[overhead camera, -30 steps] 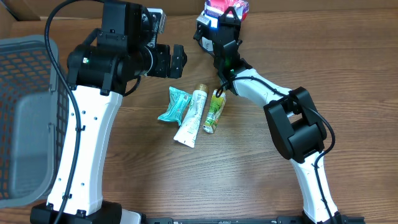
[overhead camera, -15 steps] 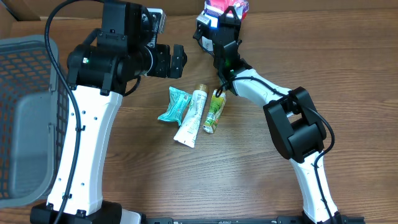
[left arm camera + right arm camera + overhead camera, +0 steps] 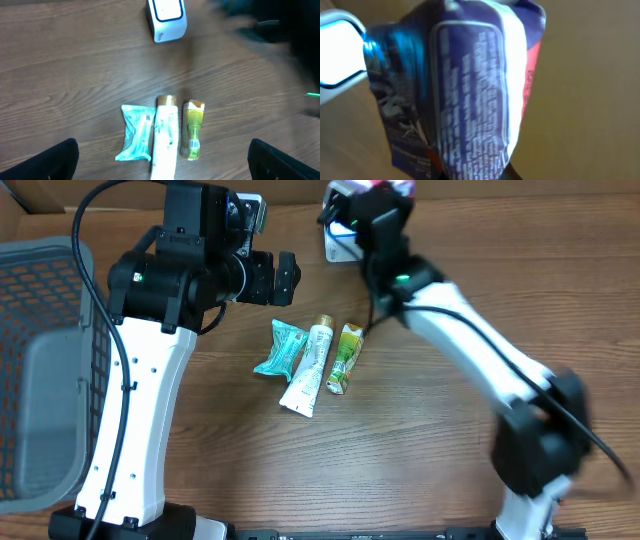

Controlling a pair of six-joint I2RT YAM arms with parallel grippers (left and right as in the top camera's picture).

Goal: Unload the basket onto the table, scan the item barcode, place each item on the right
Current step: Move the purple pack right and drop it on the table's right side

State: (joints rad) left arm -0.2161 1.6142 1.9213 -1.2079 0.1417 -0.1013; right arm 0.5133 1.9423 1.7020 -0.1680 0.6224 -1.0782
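Note:
My right gripper point(image 3: 374, 204) is shut on the item, a blue-and-white printed packet point(image 3: 470, 95) with a red edge. It holds the packet at the table's far edge, just right of the white barcode scanner point(image 3: 336, 244). In the right wrist view the packet fills the frame, the scanner point(image 3: 335, 55) glows at the left edge, and my right gripper point(image 3: 475, 176) is almost hidden under the packet. My left gripper point(image 3: 164, 161) hangs open high above the table. Its dark fingertips point(image 3: 55, 160) show in the bottom corners, holding nothing.
A teal packet point(image 3: 281, 347), a white tube point(image 3: 308, 368) and a green sachet point(image 3: 344, 358) lie side by side mid-table. A grey mesh basket point(image 3: 40, 370) stands at the left edge. The right arm point(image 3: 470, 350) stretches across the right side, blurred.
The right arm has swung out to the right and is blurred. Its gripper with the packet shifted slightly right, uncovering the scanner. The left arm has not moved.

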